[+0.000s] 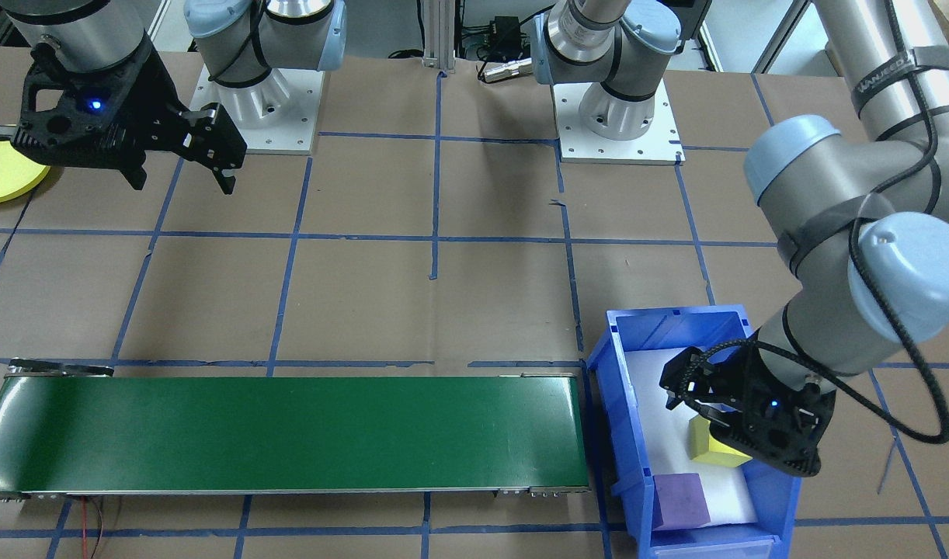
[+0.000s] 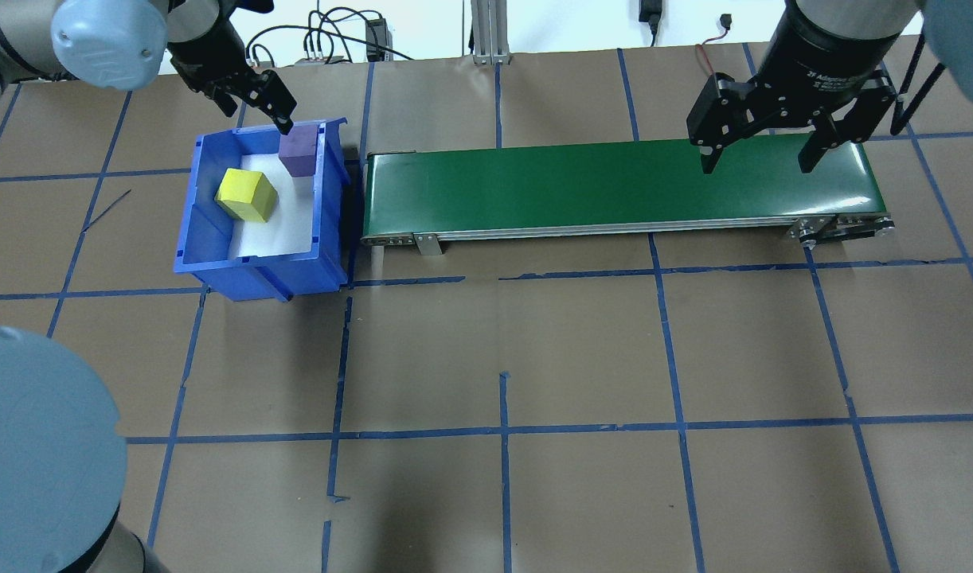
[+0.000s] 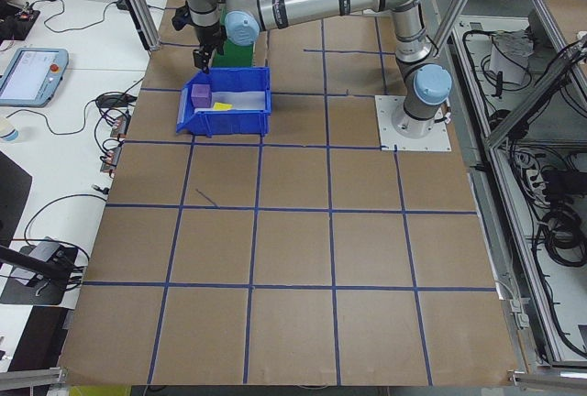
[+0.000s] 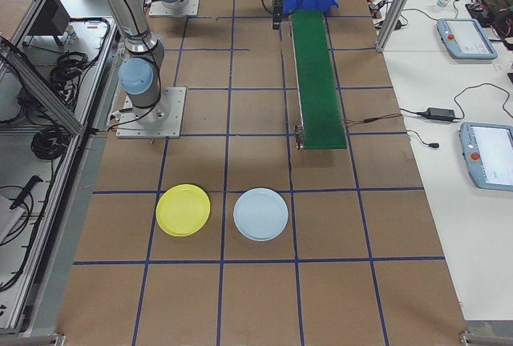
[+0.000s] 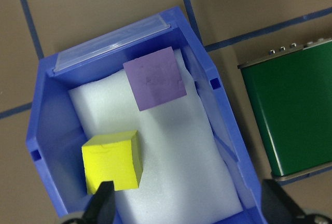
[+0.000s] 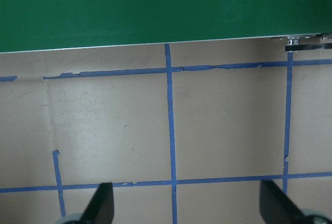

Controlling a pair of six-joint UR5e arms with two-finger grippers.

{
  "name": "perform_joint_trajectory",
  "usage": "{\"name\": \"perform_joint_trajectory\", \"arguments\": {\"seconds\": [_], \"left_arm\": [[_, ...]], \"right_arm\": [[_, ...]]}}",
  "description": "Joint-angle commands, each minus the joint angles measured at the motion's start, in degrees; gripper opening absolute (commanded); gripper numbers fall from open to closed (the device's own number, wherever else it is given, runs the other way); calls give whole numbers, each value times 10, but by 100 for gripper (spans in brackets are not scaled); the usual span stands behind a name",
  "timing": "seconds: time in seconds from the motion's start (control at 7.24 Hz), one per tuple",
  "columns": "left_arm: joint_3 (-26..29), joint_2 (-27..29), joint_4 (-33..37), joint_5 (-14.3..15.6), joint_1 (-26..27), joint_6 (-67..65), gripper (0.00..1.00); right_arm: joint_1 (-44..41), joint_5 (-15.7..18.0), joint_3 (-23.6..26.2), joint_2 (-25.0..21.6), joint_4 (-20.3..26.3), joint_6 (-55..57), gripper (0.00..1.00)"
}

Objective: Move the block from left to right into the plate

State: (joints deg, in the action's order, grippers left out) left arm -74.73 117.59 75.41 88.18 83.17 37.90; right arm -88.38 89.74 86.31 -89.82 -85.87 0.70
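Note:
Two blocks lie on white foam inside a blue bin (image 2: pixel 190 208) at the table's left end. One is a yellow block (image 2: pixel 246 195) (image 5: pixel 111 160) and the other a purple block (image 2: pixel 298 151) (image 5: pixel 154 78). My left gripper (image 2: pixel 259 111) (image 5: pixel 189 206) hangs open above the bin and holds nothing; in the wrist view its left finger shows just below the yellow block. My right gripper (image 2: pixel 756 163) (image 6: pixel 187 206) is open and empty over the table beside the green conveyor (image 2: pixel 614 187). The yellow plate (image 4: pixel 183 210) (image 1: pixel 1 175) lies on the table beyond the conveyor's right end.
A light blue plate (image 4: pixel 260 214) lies beside the yellow one. The conveyor runs from next to the bin toward the plates. Brown paper with blue tape lines covers the table. Desks with tablets and cables line the far side, and a person's hand shows there.

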Motion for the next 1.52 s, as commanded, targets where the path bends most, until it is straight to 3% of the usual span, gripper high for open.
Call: {"name": "perform_joint_trajectory", "arguments": {"seconds": [0.0,0.41,0.55,0.97,1.38], "left_arm": [[-41,11,-29,26,-1,236,100],[-67,20,-45,73,-10,547,100],[-67,21,-51,74,-20,646,100],[-60,53,-79,74,-36,764,100],[-69,56,-91,73,-46,762,100]], "right_arm": [[0,0,0,0,0,0,100],[0,0,0,0,0,0,100],[0,0,0,0,0,0,100],[-1,0,1,0,1,0,100],[-1,0,1,0,0,0,100]]}}
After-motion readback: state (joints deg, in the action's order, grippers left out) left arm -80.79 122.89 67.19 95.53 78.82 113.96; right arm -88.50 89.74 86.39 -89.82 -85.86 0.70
